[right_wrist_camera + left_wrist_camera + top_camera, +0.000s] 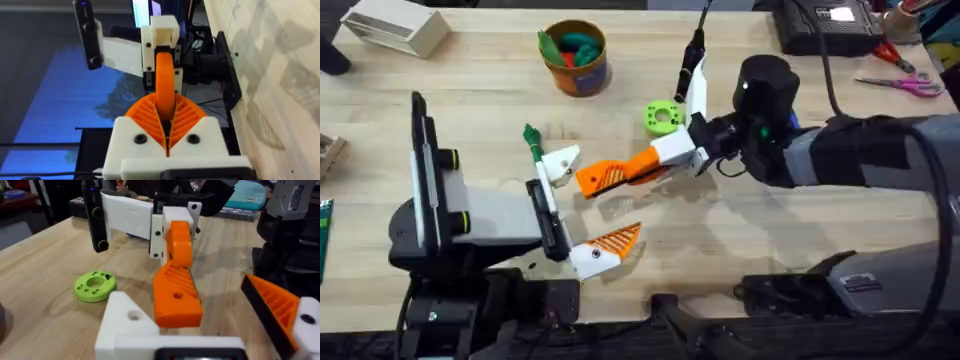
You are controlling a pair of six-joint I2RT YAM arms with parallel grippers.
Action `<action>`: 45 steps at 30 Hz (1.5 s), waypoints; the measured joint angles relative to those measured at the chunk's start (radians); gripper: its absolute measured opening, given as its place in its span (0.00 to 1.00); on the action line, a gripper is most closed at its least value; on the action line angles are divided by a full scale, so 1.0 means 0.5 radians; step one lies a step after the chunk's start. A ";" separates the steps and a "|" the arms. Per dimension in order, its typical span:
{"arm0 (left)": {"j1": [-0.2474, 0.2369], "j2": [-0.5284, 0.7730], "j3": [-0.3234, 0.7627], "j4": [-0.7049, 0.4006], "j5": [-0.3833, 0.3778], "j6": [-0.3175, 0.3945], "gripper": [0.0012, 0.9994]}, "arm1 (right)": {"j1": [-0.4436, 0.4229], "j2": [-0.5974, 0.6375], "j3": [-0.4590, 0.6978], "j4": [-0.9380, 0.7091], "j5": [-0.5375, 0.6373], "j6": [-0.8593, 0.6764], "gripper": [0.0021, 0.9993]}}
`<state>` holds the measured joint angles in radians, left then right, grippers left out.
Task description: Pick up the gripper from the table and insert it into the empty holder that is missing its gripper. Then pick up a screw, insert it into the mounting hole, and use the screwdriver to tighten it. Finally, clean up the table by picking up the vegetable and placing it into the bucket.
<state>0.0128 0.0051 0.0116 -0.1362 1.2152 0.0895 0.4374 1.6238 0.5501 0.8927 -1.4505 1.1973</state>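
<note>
Pale wooden worktop [740, 240] carries everything. Right end effector [638, 168] is clamped on the gripper [603, 177], held just beside the holder [560, 163] of the left end effector [582, 208], whose fingers stand apart. Nearby lies a green ring [662, 117]; the bucket [576, 57] stands farther back.

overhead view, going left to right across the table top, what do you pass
white box → vegetable → bucket → green ring → scissors
</note>
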 joint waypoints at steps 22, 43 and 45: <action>0.000 0.000 0.000 0.000 -0.001 0.000 0.99 | 0.023 0.000 0.006 0.033 0.149 0.000 0.02; 0.001 0.000 0.000 0.002 -0.012 -0.001 0.99 | 0.088 0.000 0.009 0.084 0.292 0.026 0.02; 0.000 0.000 0.000 0.002 -0.013 -0.003 0.99 | 0.103 0.000 0.009 0.086 0.321 0.053 0.02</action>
<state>0.0128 0.0052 0.0116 -0.1352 1.2087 0.0880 0.4891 1.6238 0.5545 0.9356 -1.2903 1.2236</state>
